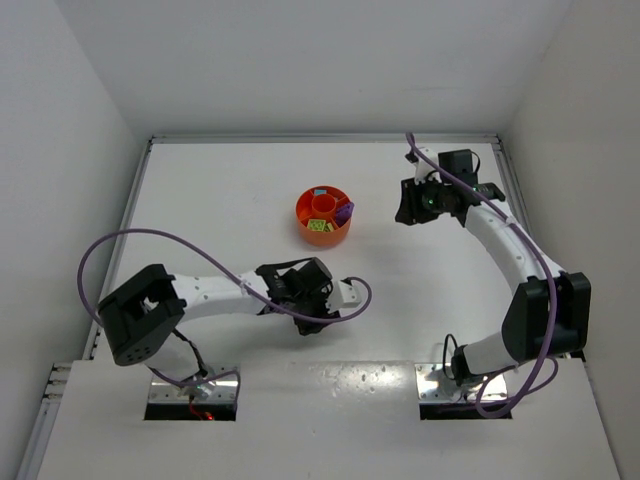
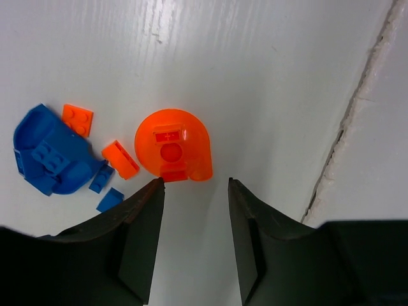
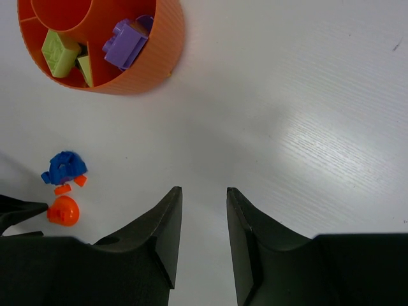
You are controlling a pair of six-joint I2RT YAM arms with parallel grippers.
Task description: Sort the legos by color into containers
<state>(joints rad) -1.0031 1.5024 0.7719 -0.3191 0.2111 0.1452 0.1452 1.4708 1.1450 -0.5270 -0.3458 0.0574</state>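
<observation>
My left gripper point(image 2: 194, 182) is open and empty, low over the table, its tips just short of an orange rounded lego point(image 2: 173, 153). Left of that piece lie two small orange bricks point(image 2: 120, 159), a blue rounded piece point(image 2: 48, 159) and small blue bits point(image 2: 110, 199). In the top view this gripper point(image 1: 318, 300) hides that pile. My right gripper point(image 3: 204, 189) is open and empty above bare table, right of the orange tray point(image 3: 167, 51). The tray holds purple bricks point(image 3: 124, 44) and yellow-green pieces point(image 3: 58, 52). The blue pile point(image 3: 62, 167) and orange dome point(image 3: 64, 210) show at lower left.
The tray point(image 1: 302, 215) stands mid-table in the top view, with a teal piece point(image 1: 320, 192) in a far section. A seam in the table point(image 2: 347, 121) runs right of my left gripper. White walls enclose the table on three sides. A purple cable point(image 1: 150, 240) loops over the left arm.
</observation>
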